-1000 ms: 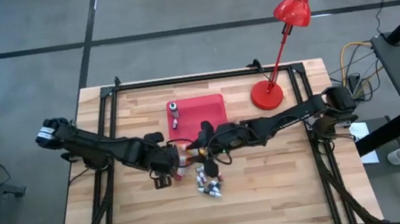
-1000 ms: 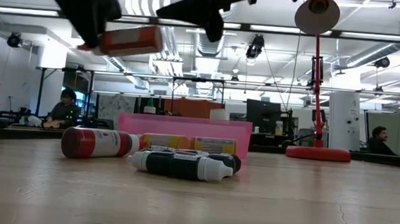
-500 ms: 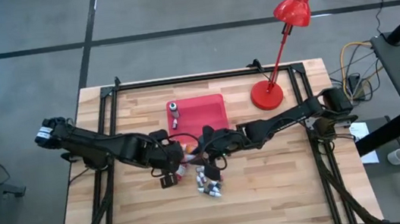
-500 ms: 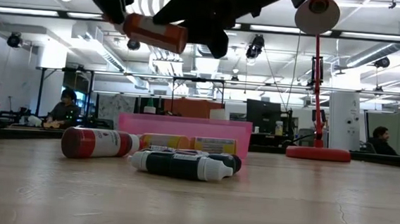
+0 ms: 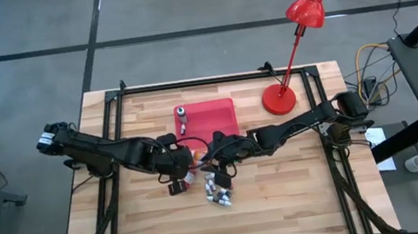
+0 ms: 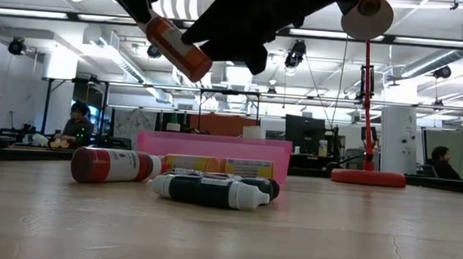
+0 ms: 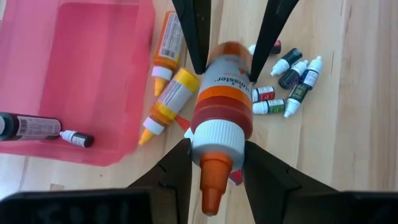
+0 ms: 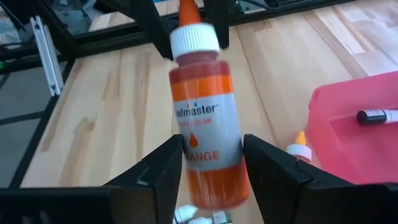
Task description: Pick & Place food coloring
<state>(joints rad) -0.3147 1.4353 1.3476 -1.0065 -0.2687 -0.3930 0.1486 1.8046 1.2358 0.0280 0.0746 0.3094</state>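
orange bottle (image 7: pixel 220 107) between both hands

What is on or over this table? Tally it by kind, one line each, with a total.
Large orange bottle, held aloft: 1
Orange-yellow bottles lying beside the tray: 2
Small dark bottles in the cluster: at least 6
Bottles in tray: 2
Red tray: 1
Red lamp: 1
Total: at least 13
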